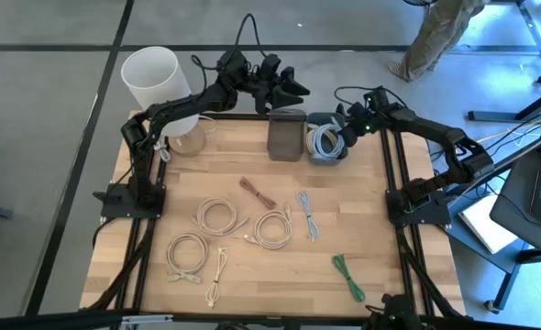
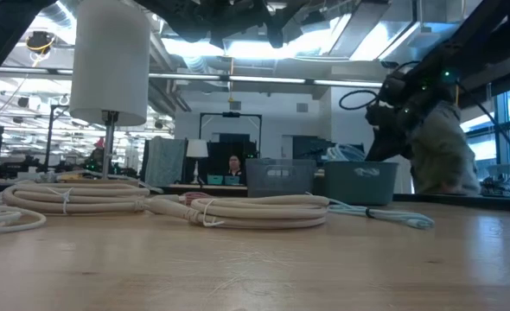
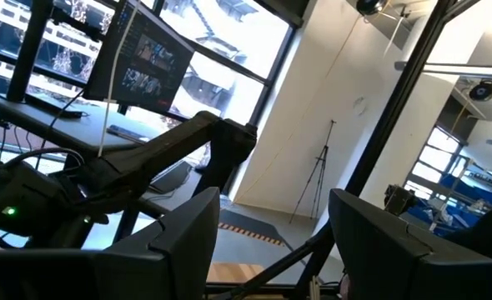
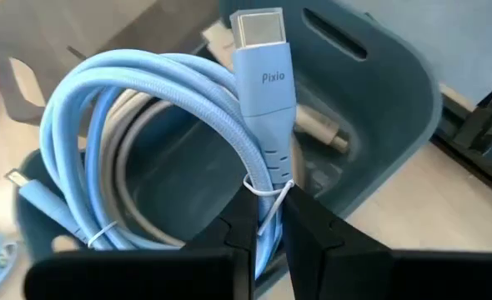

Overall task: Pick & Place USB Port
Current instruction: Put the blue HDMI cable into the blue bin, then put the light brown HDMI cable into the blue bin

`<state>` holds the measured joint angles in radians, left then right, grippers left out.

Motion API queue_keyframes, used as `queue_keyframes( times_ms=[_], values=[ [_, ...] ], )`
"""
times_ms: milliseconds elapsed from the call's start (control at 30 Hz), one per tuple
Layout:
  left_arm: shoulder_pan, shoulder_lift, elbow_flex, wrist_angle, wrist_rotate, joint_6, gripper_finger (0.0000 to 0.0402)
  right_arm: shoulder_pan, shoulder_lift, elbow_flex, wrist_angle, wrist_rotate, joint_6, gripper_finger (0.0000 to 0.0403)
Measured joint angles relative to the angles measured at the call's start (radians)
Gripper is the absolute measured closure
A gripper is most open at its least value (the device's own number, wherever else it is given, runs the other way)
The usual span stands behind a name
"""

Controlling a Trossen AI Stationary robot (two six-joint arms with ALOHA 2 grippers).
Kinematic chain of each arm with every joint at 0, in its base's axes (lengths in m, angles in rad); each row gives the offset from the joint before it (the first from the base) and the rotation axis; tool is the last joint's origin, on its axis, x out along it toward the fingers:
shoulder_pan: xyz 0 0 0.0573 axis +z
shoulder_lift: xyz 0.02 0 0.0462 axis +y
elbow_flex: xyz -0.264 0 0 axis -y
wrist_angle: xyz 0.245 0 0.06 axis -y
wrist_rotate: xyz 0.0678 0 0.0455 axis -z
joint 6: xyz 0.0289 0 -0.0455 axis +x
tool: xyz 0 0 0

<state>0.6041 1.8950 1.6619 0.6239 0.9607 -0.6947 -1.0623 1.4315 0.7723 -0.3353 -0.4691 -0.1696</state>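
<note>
My right gripper [image 4: 271,212] is shut on a coiled light-blue USB cable [image 4: 146,92] with a "Pixio" plug [image 4: 263,58]. It holds the coil over the blue-grey bin [image 4: 379,108] at the table's far edge [image 1: 328,156]. A grey cable [image 4: 317,125] lies in that bin. My left gripper [image 1: 284,90] hangs open above the far edge, over the grey-brown bin [image 1: 286,137]. In the left wrist view its fingers [image 3: 275,204] point out into the room with nothing between them. My right gripper pinches the light-blue cable between its two fingers, at the tied part of the coil just below the plug's strain relief [image 4: 267,179]. The plug stands beyond the fingertips, and the loops reach into the blue-grey bin. Whether the coil touches the bin I cannot tell.
Several coiled cream cables [image 1: 217,216] lie mid-table, with a brown one [image 1: 257,192], a pale-blue one [image 1: 307,215], a green one [image 1: 348,275] and a white one [image 1: 217,275]. A white cylinder [image 1: 149,78] stands at the far left corner. A person [image 1: 436,37] stands beyond the far edge.
</note>
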Motion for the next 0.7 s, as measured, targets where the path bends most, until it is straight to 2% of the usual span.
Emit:
queue_keyframes(
  times_ms=[133, 500, 600, 700],
  values=[
    [0.000, 0.000, 0.000, 0.000, 0.001, -0.002, 0.0181, 0.013, 0.000, 0.000, 0.024, 0.022, -0.032, 0.0359],
    [-0.001, 0.000, 0.000, 0.001, 0.021, -0.026, 0.0181, 0.015, 0.000, 0.000, 0.106, 0.066, -0.041, 0.0187],
    [-0.001, 0.000, 0.000, 0.001, 0.027, -0.026, 0.0181, 0.015, 0.000, 0.007, 0.097, 0.064, -0.029, 0.0156],
    [0.001, 0.000, 0.000, 0.001, 0.045, -0.025, 0.0181, 0.020, -0.011, 0.071, 0.054, -0.013, 0.004, 0.0145]
  ],
)
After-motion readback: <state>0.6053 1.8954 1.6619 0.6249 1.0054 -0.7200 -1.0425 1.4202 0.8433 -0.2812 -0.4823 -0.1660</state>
